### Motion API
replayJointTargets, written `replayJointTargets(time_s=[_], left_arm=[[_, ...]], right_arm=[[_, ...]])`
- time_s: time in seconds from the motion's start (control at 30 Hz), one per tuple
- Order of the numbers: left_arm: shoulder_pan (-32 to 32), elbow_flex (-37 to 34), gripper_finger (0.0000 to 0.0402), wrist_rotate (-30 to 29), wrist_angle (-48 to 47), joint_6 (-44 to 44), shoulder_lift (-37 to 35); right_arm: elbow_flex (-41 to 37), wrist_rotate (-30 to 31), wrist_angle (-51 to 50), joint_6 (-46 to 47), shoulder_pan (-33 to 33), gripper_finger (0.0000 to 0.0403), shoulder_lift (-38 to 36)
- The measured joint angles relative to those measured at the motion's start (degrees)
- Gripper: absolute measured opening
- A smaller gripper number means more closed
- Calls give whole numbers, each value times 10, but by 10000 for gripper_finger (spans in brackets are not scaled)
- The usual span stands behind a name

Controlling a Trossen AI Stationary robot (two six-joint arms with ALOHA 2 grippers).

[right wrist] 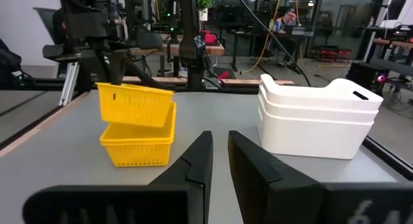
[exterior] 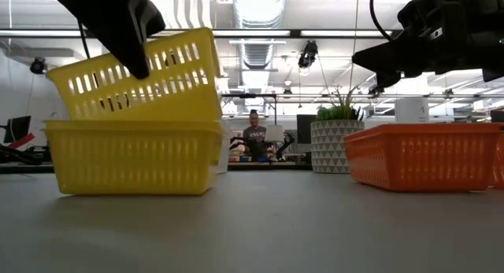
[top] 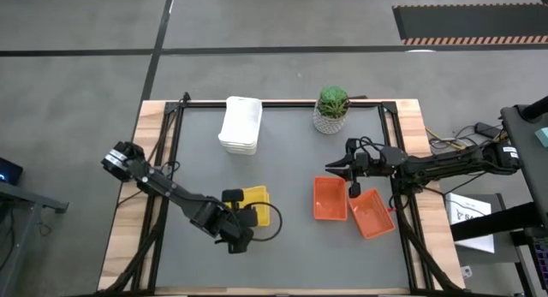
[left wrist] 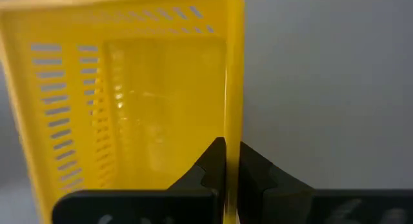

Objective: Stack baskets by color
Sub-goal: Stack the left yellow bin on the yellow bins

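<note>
**Inspector:** 3 white baskets [top: 241, 123] stand nested at the tabletop's [top: 291, 246] far side, near the potted plant [top: 331, 108]; that colour looks complete. Yellow is the step in hand.

**Assessor:** Position of the yellow pieces?

**Inspector:** Left gripper [top: 242, 218] is clamped on the rim of a tilted yellow basket [exterior: 142, 75], one end sunk into the lower yellow basket [exterior: 132, 156], the other end raised. I count 2 yellow baskets in all.

**Assessor:** Next move?

**Inspector:** In my judgement, level the tilted basket, press it home, then release.

**Assessor:** Right side?

**Inspector:** Right gripper [top: 352, 179] hovers over 2 orange baskets [top: 330, 198], lying side by side, unstacked. Its fingers [right wrist: 193, 161] are nearly together and hold nothing. Orange remains outstanding.
</note>
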Motion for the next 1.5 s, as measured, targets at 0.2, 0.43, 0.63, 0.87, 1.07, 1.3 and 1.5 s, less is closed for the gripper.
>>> replayJointTargets(time_s=[0.2,0.43,0.63,0.87,1.07,1.3,1.5], left_arm=[[7,-7,0,17,9,-12,-7],[8,-7,50,17,10,-20,-12],[8,-5,110,19,11,-26,-18],[8,1,134,18,13,13,-58],[7,-24,134,-62,65,87,-69],[16,-128,134,-88,237,186,-95],[35,-239,134,-133,388,267,-158]], right_arm=[[0,0,-1,0,0,43,0],[0,0,-9,0,0,43,0],[0,0,-12,-1,0,43,0],[0,0,-11,-1,0,43,0],[-1,0,-13,6,2,43,0],[-3,0,-13,32,12,43,0],[-3,0,-17,63,13,43,1]])
